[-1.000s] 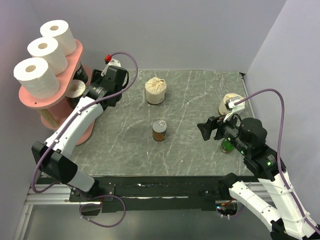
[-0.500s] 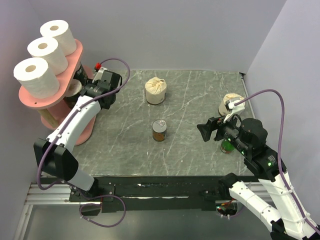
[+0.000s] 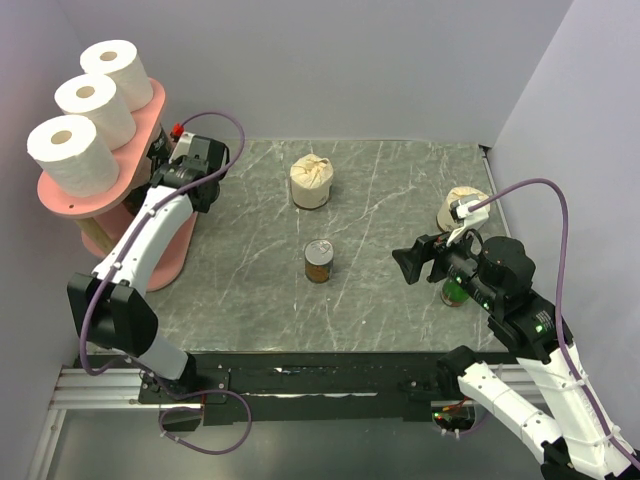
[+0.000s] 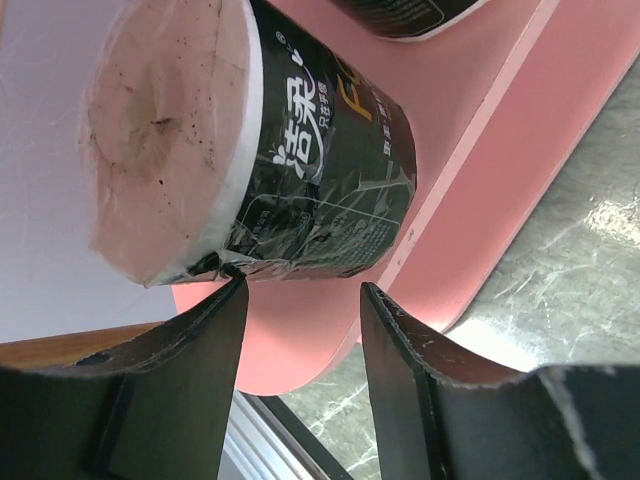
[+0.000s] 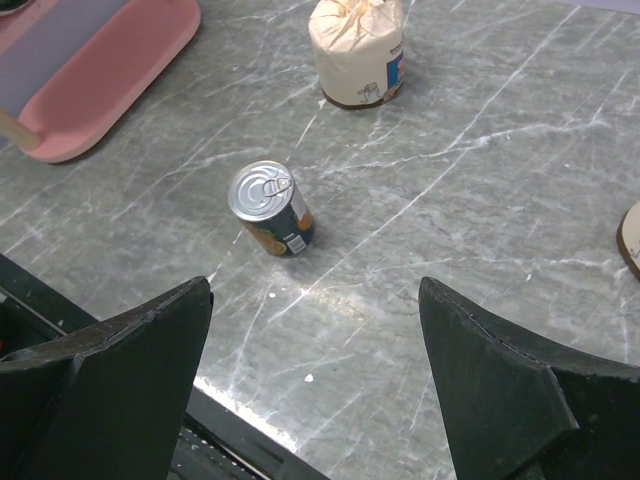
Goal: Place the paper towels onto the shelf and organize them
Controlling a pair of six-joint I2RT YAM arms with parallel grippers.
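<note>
At the upper left of the top view the shelf (image 3: 152,108) carried three plain white rolls (image 3: 95,107) in a row along its top board. They stood upright with their hollow cores showing, spaced so the long oval was filled end to end. My left pincer (image 4: 300,290) was tucked under that board at the lower tier, its jaws partly apart with nothing between them. The tips were just short of the near black roll (image 4: 300,170), which rested on the smooth pink board, and one fingertip (image 4: 225,300) seemed to touch the crinkled film at its rim. I judged that roll set down, since the gap looked too narrow for its girth. The far black roll (image 4: 400,12) showed at the top edge of my wrist view, so the glossy dark pair shared one tier.

Toward the middle, the centre cream roll (image 3: 311,182) stood on the grey veined surface (image 3: 380,200), its soft paper gathered into a knot on top. Below it sat the tin can (image 3: 319,262), hard and shiny-lidded, not for shelving. At the right, the right cream roll (image 3: 460,208) sat near the surface's edge. My right pincer (image 5: 315,290) hung above the surface, jaws wide and empty, looking toward the can. A green bottle (image 3: 455,292) peeked from under that arm
</note>
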